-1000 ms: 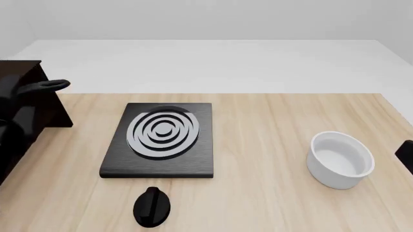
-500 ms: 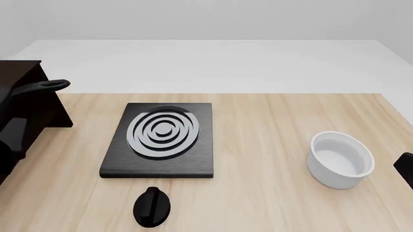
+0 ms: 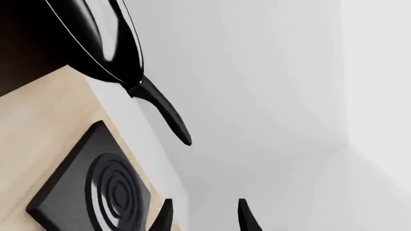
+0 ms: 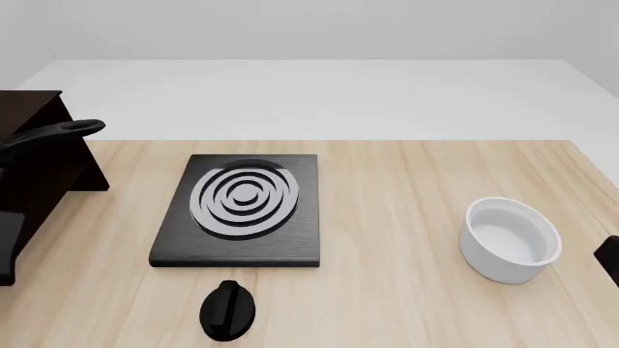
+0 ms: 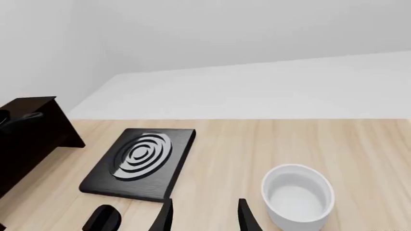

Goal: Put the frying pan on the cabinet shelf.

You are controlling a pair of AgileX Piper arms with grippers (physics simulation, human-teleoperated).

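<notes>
- Pale wooden table (image 4: 406,217) is sitting before a plain white wall, bearing a black square hob with silver rings (image 4: 242,206), a black knob (image 4: 228,310) and a glossy white round bowl (image 4: 511,239).
- Small round black frying pan (image 3: 96,38) is lying on the dark brown wooden cabinet (image 4: 43,163), its long handle (image 4: 53,133) sticking out past the cabinet's edge; which board of the cabinet shelf it is resting on I cannot tell.
- Placement is looking done, I judge; only clearing the arms away is remaining.
- Left gripper (image 3: 202,216) is showing fingers spread, pinching nothing, apart from the handle.
- Right gripper (image 5: 202,216) is hanging spread and empty near the bowl.
- Bowl is holding nothing.
</notes>
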